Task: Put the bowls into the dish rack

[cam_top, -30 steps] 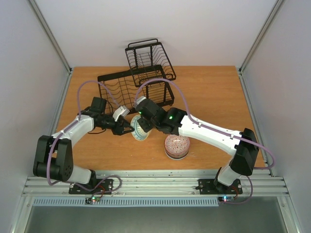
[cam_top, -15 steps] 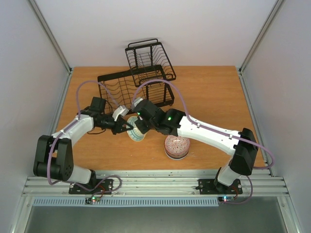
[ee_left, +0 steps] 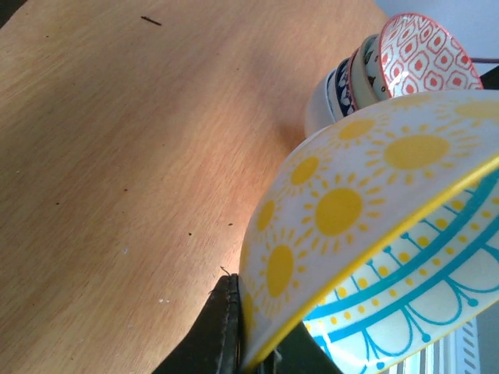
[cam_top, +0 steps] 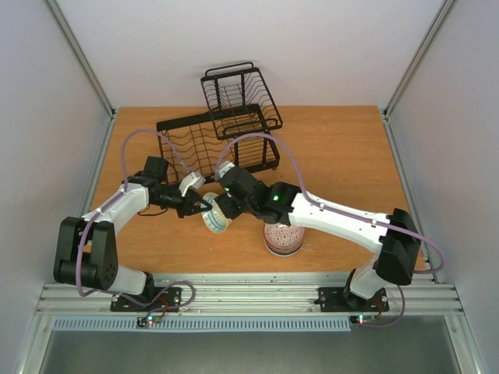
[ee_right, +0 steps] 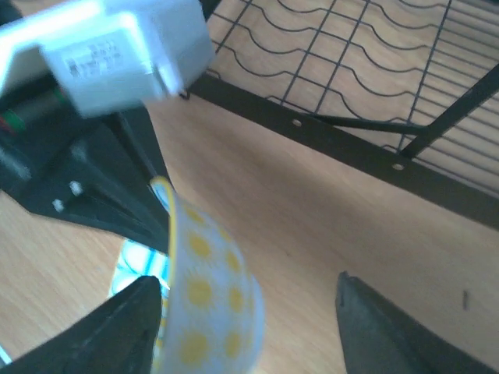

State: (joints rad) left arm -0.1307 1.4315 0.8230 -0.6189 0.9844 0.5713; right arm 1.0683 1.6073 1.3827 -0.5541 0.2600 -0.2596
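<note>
Spread right claw (ee_right: pixel 245 287), sun-patterned bowl (ee_right: pixel 207 296), rack (ee_right: pixel 347 145)

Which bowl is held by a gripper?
The yellow-sun bowl, pinched by the left gripper; the others sit in a stack on the table.

Left gripper (cam_top: pixel 205 207) has gone from part-open to clamped on the rim of the sun-patterned bowl (cam_top: pixel 216 219). Right gripper (ee_right: pixel 248 323), shut on that bowl a second ago, now stands with jaws parted either side of it. Bowl has drifted slightly toward the left gripper's side, tipped on edge.
</note>
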